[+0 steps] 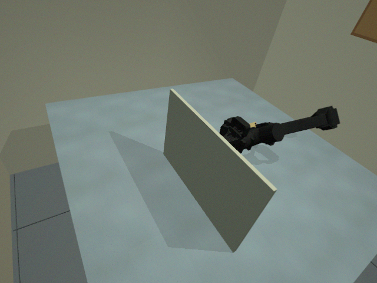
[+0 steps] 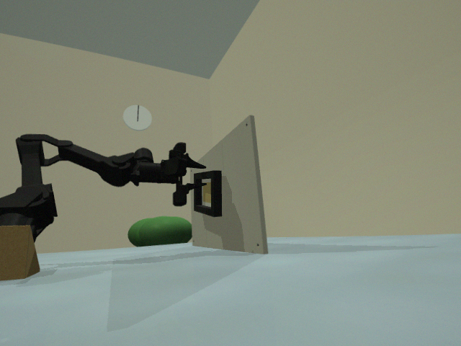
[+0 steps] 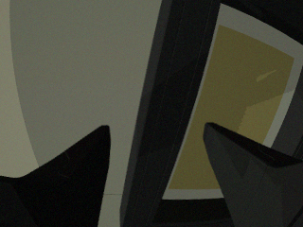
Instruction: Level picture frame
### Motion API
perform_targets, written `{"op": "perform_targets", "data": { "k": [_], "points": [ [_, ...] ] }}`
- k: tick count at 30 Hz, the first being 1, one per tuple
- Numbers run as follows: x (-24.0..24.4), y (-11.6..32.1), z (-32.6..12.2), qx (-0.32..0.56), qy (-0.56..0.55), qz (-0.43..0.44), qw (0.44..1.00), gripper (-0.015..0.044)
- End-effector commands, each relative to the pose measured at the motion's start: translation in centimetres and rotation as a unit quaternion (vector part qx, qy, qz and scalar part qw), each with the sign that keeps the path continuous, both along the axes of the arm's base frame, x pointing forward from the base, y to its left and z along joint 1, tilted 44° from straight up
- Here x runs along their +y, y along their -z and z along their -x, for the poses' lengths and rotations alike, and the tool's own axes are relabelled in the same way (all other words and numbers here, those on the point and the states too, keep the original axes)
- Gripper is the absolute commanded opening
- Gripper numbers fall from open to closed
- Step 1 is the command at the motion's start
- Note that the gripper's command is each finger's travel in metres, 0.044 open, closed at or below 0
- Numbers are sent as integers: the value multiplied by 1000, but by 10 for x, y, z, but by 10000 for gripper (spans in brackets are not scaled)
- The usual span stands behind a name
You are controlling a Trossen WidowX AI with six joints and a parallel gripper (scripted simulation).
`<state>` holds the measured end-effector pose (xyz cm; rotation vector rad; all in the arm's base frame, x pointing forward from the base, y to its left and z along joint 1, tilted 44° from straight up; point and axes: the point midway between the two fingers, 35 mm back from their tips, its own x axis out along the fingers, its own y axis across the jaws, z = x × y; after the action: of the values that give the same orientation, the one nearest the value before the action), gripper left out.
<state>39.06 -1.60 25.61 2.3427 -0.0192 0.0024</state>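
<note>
The black picture frame (image 2: pixel 217 193) (image 3: pixel 175 95) with its yellow picture (image 3: pixel 237 85) hangs crooked on the upright board (image 1: pixel 210 170) (image 2: pixel 242 167). Its side nearer the exterior camera is lower. In the wrist view its top bar slants between the fingers. My gripper (image 2: pixel 205 175) (image 3: pixel 158 131) is open around the top bar, one finger above it and the other in front of the picture, with gaps on both sides. The screw and the notched strip are hidden. In the top view the board hides the frame and fingertips.
The arm reaches in from its black base on the pale blue table (image 1: pixel 106 115) (image 2: pixel 335 298). A green rounded object (image 2: pixel 163 231) is behind, left of the board. A clock (image 2: pixel 137 117) hangs on the far wall.
</note>
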Motion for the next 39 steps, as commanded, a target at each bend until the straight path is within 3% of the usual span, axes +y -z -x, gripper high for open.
{"op": "perform_targets", "data": {
  "k": [1, 11, 17, 27, 39],
  "points": [
    [0, -2, 12, 0, 0, -18, 1000, 260],
    [2, 3, 94, -3, 3, -143, 990, 260],
    [-3, -3, 99, -8, 4, -143, 990, 260],
    [-28, -15, 179, 0, 3, -190, 982, 260],
    [-27, -15, 184, 1, 3, -194, 981, 260]
  ]
}}
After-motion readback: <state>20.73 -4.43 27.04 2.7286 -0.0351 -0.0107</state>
